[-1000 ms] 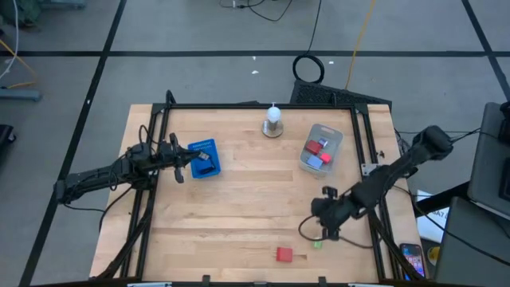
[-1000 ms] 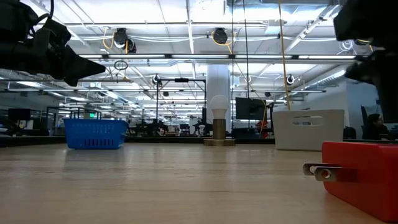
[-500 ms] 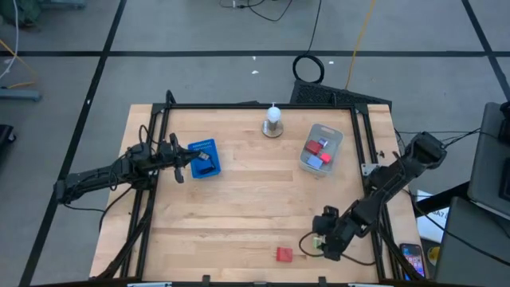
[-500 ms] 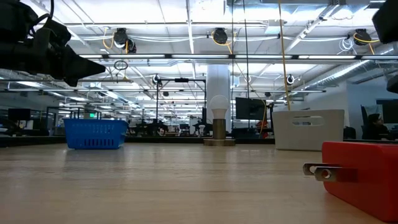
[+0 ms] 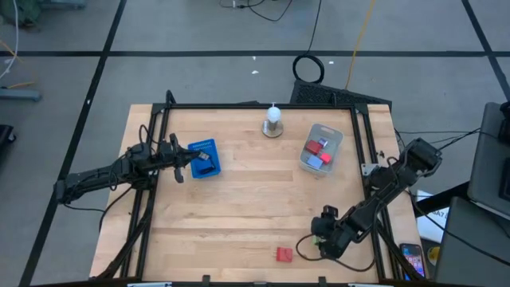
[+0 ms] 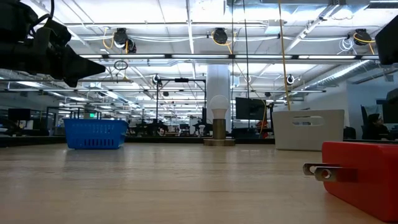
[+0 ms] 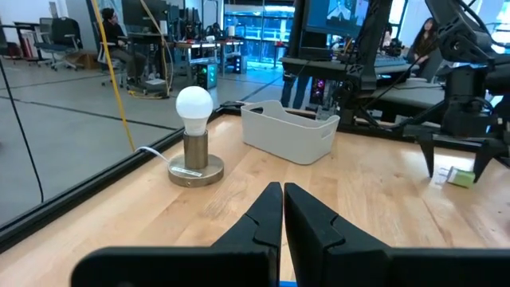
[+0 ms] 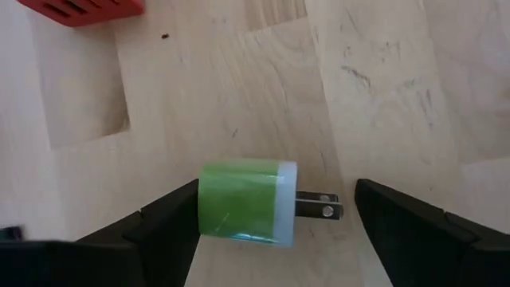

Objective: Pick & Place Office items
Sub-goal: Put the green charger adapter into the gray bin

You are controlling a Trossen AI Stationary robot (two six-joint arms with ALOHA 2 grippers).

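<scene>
Right gripper (image 8: 271, 209), now lower and spread wide, straddles the small green plug adapter (image 8: 247, 201) at table's 5 o'clock; grasp comes next.

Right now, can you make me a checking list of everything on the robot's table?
Surface: pale wooden table top, bare in the middle.
Job's things: green plug block between the right claw's fingers; red block near the front edge; red and blue pieces in the grey plastic tub.
Clutter: white bulb on a brass base; blue basket.
Claws: left claw shut, empty; right claw open.
Cables: black coil on the floor.
Surroundings: office hall, people seated far off.
</scene>
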